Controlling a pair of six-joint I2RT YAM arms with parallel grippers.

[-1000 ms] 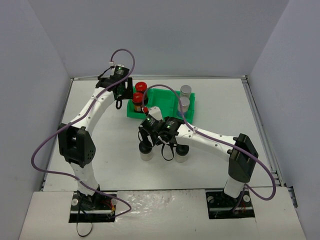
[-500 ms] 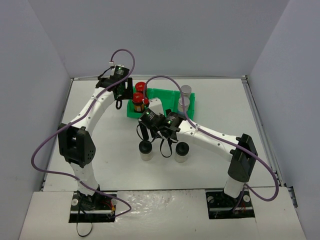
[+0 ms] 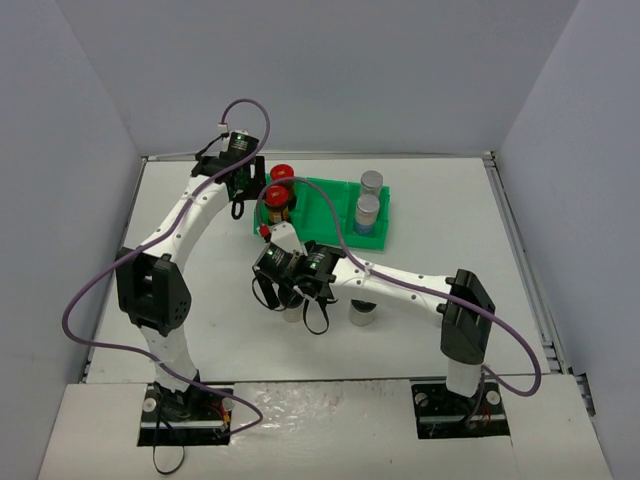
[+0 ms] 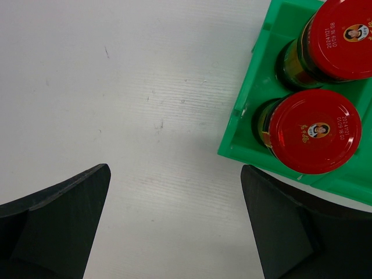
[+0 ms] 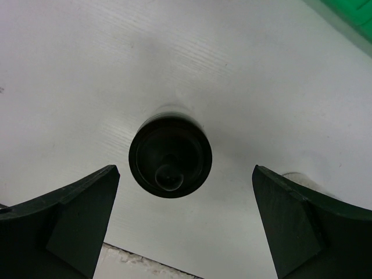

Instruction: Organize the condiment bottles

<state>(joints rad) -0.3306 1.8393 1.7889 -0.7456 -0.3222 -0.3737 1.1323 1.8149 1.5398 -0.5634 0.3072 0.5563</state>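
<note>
Jar with the black cap (image 5: 170,157) stands upright on the desk (image 5: 70,64), right beneath our right tool (image 5: 183,174), whose jaws are spread wide on either side, touching nothing. We reckon it's light, rigid and smooth-walled, so we'd pinch the body just under the cap, squarely. Its twin (image 3: 362,312) waits just beside the tool; the green tray (image 3: 328,208) lies ahead.

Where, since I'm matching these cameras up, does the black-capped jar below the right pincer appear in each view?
Top external: black-capped jar left of centre, mostly hidden beneath the right pincer, pale body peeking out.
Left wrist: not in it.
Right wrist: dead centre, cap seen from above between the open fingers.
Shared landmark: green tray, upper middle in top external, right edge in left wrist, top right corner in right wrist.
</note>
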